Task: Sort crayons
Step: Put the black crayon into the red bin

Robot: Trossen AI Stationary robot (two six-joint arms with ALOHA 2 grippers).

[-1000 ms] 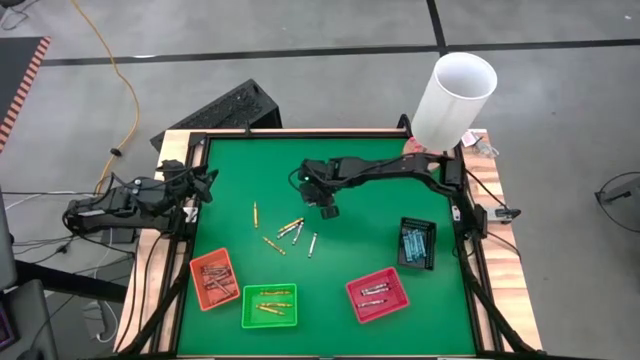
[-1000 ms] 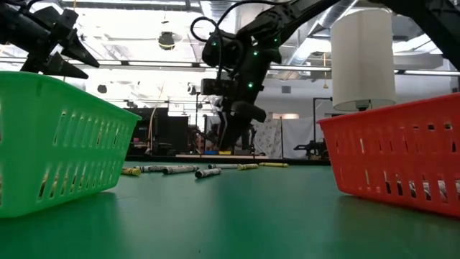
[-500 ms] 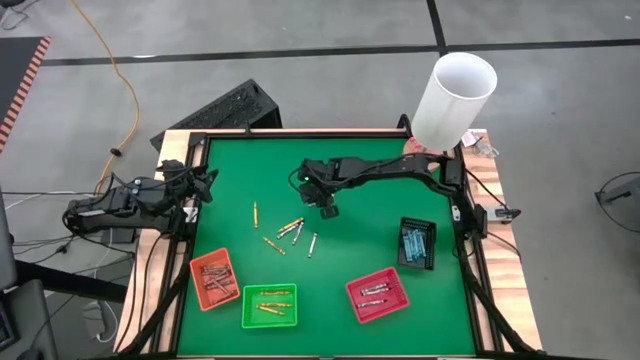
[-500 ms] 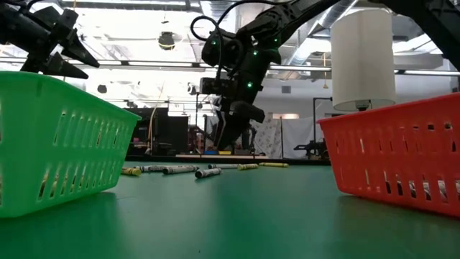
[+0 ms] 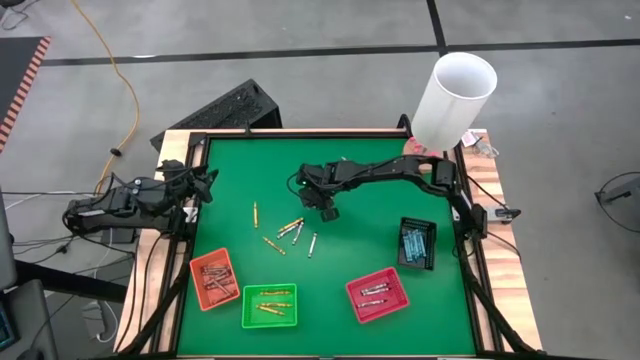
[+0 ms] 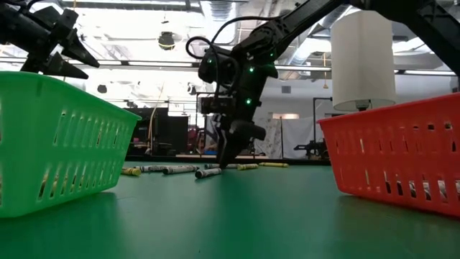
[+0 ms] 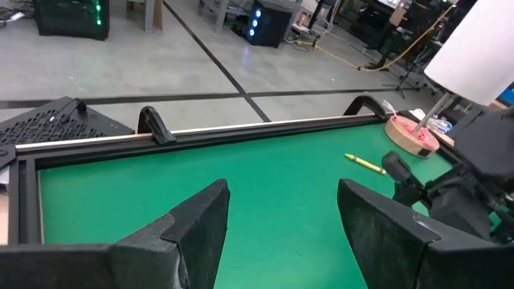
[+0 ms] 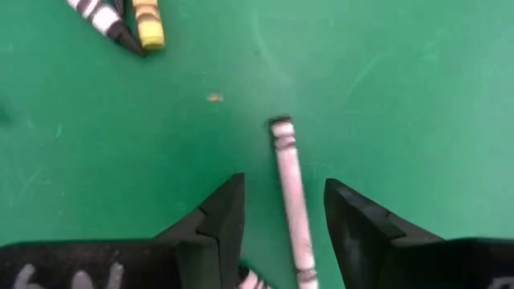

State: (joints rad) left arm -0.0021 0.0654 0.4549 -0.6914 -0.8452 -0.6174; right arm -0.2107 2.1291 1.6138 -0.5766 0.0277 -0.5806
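Several loose crayons [image 5: 290, 229] lie flat on the green mat [image 5: 380, 215] in the middle of the table. My right gripper [image 5: 328, 212] points steeply down just above them, open. In the right wrist view a silvery grey crayon [image 8: 289, 193] lies on the mat between its two fingers [image 8: 221, 217], which stand on either side without touching it. A striped grey crayon [image 8: 104, 20] and a yellow one [image 8: 148, 24] lie farther off. My left gripper [image 5: 205, 183] waits open at the table's left edge, high above the mat [image 7: 281, 201].
Four small trays stand along the near half: orange [image 5: 214, 279], green [image 5: 270, 305], red [image 5: 377, 295] and black [image 5: 416, 244], each with crayons inside. A single yellow crayon [image 5: 255, 213] lies left of the cluster. A white cylinder [image 5: 455, 95] stands at the far right corner.
My right gripper has sunk toward the mat, down over the grey crayon, with its fingers still apart. The crayons have not moved.
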